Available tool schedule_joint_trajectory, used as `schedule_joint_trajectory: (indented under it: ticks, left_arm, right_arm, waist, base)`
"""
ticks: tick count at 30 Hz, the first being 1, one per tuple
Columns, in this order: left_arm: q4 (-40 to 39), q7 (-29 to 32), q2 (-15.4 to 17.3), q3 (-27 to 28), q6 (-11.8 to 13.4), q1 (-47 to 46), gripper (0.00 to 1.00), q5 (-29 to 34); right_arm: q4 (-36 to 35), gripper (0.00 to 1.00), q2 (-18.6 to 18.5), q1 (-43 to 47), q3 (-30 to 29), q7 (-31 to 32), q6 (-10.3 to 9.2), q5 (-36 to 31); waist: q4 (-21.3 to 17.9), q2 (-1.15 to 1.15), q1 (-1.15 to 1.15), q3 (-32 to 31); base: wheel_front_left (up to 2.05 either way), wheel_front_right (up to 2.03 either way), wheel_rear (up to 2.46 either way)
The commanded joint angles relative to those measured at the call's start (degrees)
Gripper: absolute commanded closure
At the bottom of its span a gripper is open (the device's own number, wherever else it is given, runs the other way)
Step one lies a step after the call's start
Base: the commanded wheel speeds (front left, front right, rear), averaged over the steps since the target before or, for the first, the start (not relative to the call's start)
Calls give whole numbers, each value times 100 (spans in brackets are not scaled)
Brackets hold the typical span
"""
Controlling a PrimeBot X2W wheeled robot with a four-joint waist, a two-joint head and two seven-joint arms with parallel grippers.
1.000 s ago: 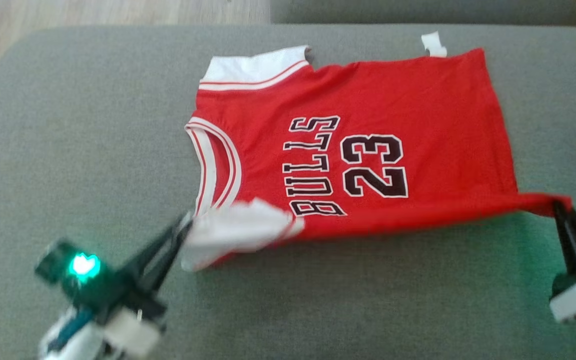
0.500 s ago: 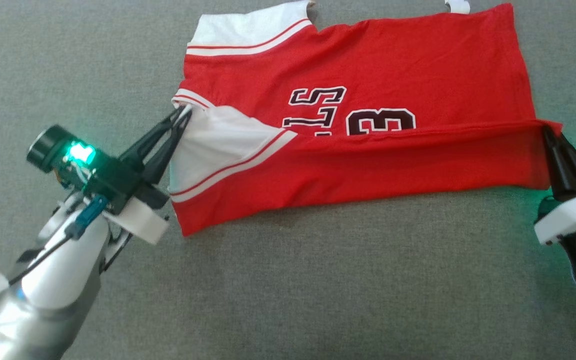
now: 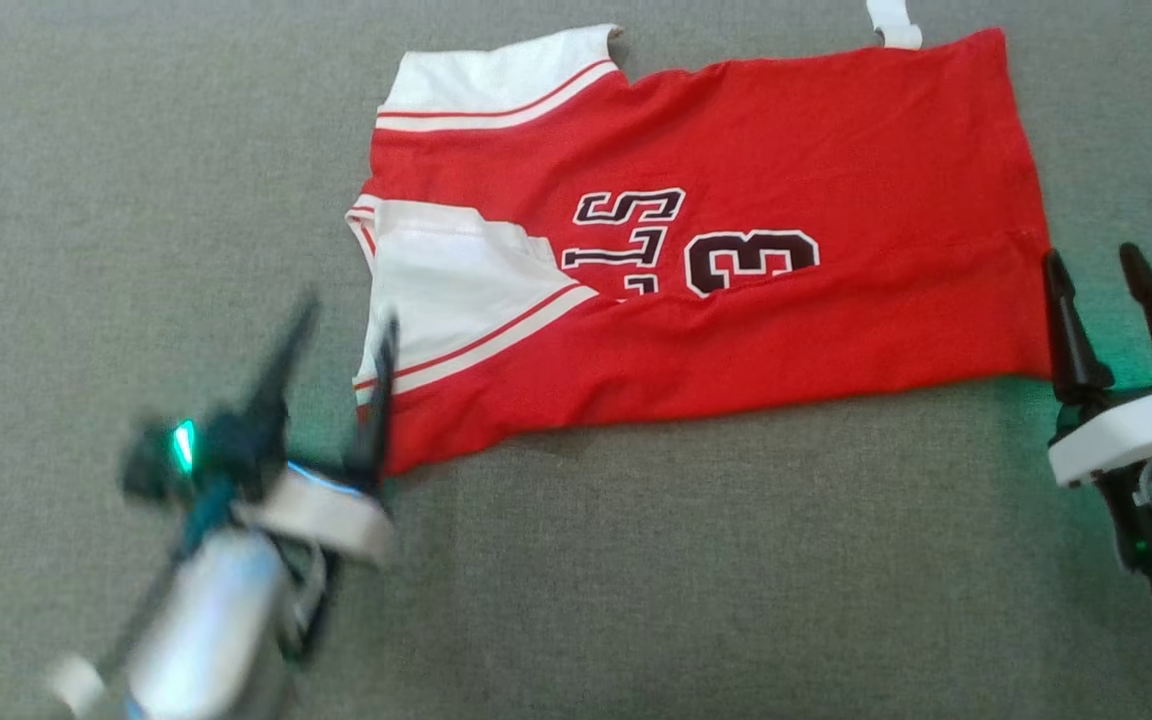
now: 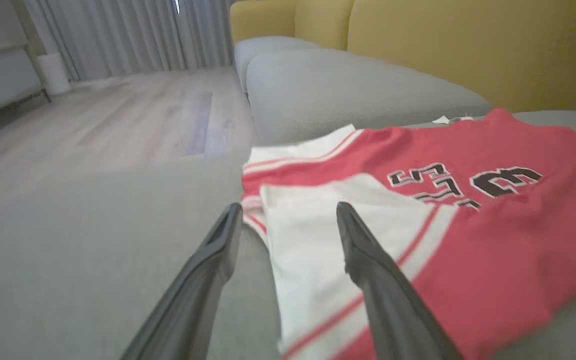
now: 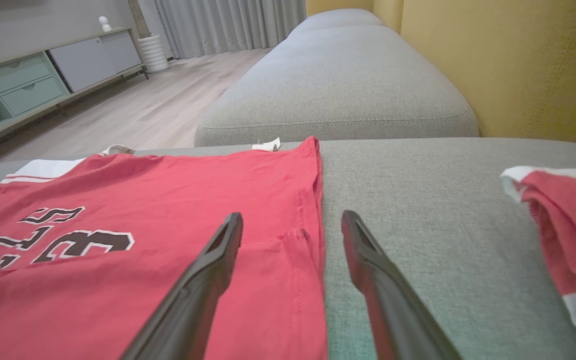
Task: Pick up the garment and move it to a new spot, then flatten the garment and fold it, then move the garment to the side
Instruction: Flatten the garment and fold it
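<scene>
**Jersey lies crosswise, one end at each arm, both jaws apart**

Red jersey [image 3: 786,150] is on the grey sofa cushion [image 3: 636,560], a bit beyond mid in head view. Its long axis runs left to right across me: shoulder/armhole end to my left, hem end to my right. The near long edge is turned up over the body, so it covers the lower part of the lettering and the number. A white panel [image 3: 436,290] shows on that flap at the left end. A small white tag [image 3: 891,25] sticks out of the far edge.

Left jaws are apart and empty, blurred in head view. One of the fingers [image 3: 376,400] overlaps the near-left corner of the jersey. In left wrist view the white panel's outer edge sits between the two fingers [image 4: 208,270], cloth ahead and to the right.

Right jaws are also apart and hold nothing. Their fingers [image 3: 1071,340] stand just beside the hem end, the inner one at the cloth edge; can't tell if it's touching. In right wrist view the hem seam runs up between the fingers [image 5: 208,270]. A 2nd red garment [image 5: 563,225] lies off to the right, well apart.

My read: one lengthwise fold looks done, more folding prob. left, then the shift to the side. Whatever comes next, it turns on that crosswise axis. Left arm is nearer the shoulder end, right arm nearer the hem, so each would take its own end w/o crossing. Risk: the thin flap slips open if only one layer gets pinched.
</scene>
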Motion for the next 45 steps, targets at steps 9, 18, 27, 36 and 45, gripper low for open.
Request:
schedule_joint_trajectory:
  ticks: [9, 18, 27, 36, 45]
  left_arm:
    - [677, 55, -577, 522, 379, 719, 0, -648]
    - [1405, 251, -706, 436, 46, 524, 100, -894]
    - [1225, 110, -637, 154, -185, 489, 100, -691]
    - [1008, 52, -382, 145, -93, 540, 100, -557]
    - [583, 119, -113, 87, -22, 960, 100, -522]
  right_arm:
    - [-85, 0, 13, 253, 36, -154, 37, 75]
    - [223, 0, -26, 298, 46, -129, 37, 143]
    - [951, 0, 57, 203, -168, 416, 37, -123]
    - [954, 100, 91, 299, 19, 1176, 37, -85]
    - [121, 100, -326, 864, 33, 1482, 37, 128]
  waist:
    - [-45, 0, 0, -140]
    - [28, 0, 0, -238]
    - [192, 0, 0, -342]
    - [202, 0, 0, -505]
    - [-51, 0, 0, -771]
  base:
    - [0, 0, 0]
    - [0, 0, 0]
    - [0, 0, 0]
    - [0, 0, 0]
    - [0, 0, 0]
